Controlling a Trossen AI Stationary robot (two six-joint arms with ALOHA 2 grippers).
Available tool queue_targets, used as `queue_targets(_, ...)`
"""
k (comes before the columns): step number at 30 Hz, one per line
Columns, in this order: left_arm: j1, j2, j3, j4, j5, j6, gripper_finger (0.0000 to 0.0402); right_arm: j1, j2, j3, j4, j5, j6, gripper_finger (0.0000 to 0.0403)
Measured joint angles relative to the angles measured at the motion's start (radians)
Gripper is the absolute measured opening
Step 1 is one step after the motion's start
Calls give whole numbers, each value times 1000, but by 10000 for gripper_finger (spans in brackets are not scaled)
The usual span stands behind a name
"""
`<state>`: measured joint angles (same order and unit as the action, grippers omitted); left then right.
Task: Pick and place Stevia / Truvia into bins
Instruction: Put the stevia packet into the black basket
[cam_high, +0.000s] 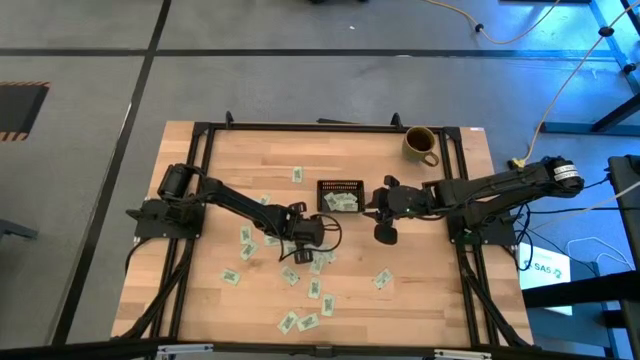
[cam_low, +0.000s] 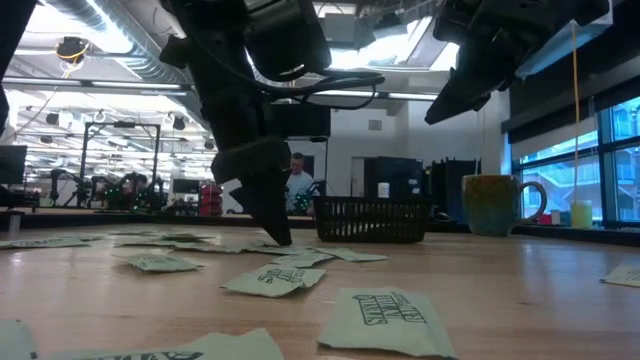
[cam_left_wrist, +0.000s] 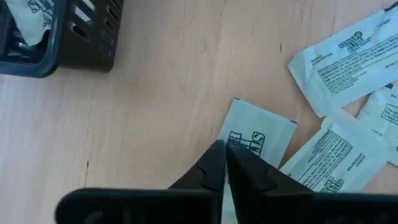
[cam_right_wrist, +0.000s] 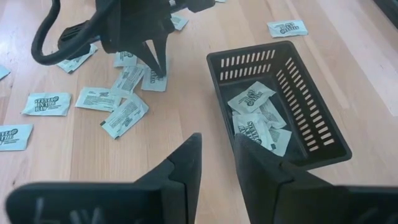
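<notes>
The left hand (cam_left_wrist: 225, 163) was down at the tabletop (cam_high: 420, 290) near its middle, its two fingers pressed together on the edge of one Stevia packet (cam_left_wrist: 258, 138) that lay flat on the wood. The wrist view showed the fingertips meeting at the packet's near edge; whether the paper was truly caught between them could not be told. Two more packets lay just beside it, one partly overlapping.

The black tray (cam_high: 341, 195) sat a little toward the far edge of the tabletop from the left hand, well short of that edge, with several packets (cam_right_wrist: 256, 118) already piled inside it. The right hand (cam_right_wrist: 217, 158) hovered above the tabletop just beside the tray, fingers spread and carrying nothing.

Loose packets (cam_high: 300, 322) were scattered across the tabletop toward the near edge, with one alone (cam_high: 297, 174) toward the far edge. An olive mug (cam_high: 420, 143) stood by the far edge, near the right corner.
</notes>
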<state>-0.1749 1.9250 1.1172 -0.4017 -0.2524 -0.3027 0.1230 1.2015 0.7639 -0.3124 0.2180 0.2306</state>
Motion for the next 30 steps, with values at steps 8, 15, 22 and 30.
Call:
queue_targets(8,0,-41,-7,-7,-10,19,37,0,0,0,-3,-1,0,99)
queue_targets(15,-6,-28,-3,8,50,36,48,0,0,0,-6,-1,0,99)
queue_targets(22,-5,-22,0,11,63,29,73,0,0,0,-6,-1,0,99)
queue_targets(30,5,-22,0,11,71,28,32,0,0,0,-6,0,0,99)
